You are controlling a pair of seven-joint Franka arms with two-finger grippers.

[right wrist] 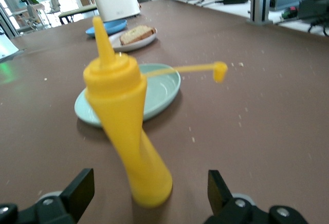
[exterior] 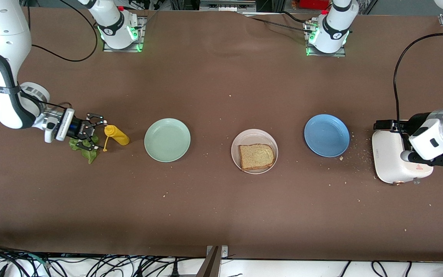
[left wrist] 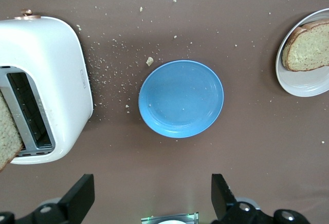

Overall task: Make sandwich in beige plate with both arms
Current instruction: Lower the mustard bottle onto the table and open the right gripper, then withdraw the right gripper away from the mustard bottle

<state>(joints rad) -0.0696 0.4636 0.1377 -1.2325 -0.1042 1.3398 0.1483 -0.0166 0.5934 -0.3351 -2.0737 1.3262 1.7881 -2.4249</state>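
Observation:
The beige plate (exterior: 236, 148) sits mid-table with one brown bread slice (exterior: 256, 157) on it; both also show in the left wrist view, the plate (left wrist: 308, 82) and the slice (left wrist: 308, 47). A second bread slice (left wrist: 7, 134) sticks out of the white toaster (left wrist: 49, 80). A green lettuce leaf (exterior: 86, 150) lies on the table under my right gripper (exterior: 99, 134), which is open and empty. A yellow squeeze bottle (right wrist: 123, 121) stands just ahead of its fingers. My left gripper (left wrist: 151, 203) is open and empty, above the table by the toaster (exterior: 392, 161).
A mint green plate (exterior: 167, 139) lies between the yellow bottle (exterior: 116, 135) and the beige plate. A blue plate (exterior: 326, 135) lies between the beige plate and the toaster. Crumbs are scattered around the toaster and blue plate.

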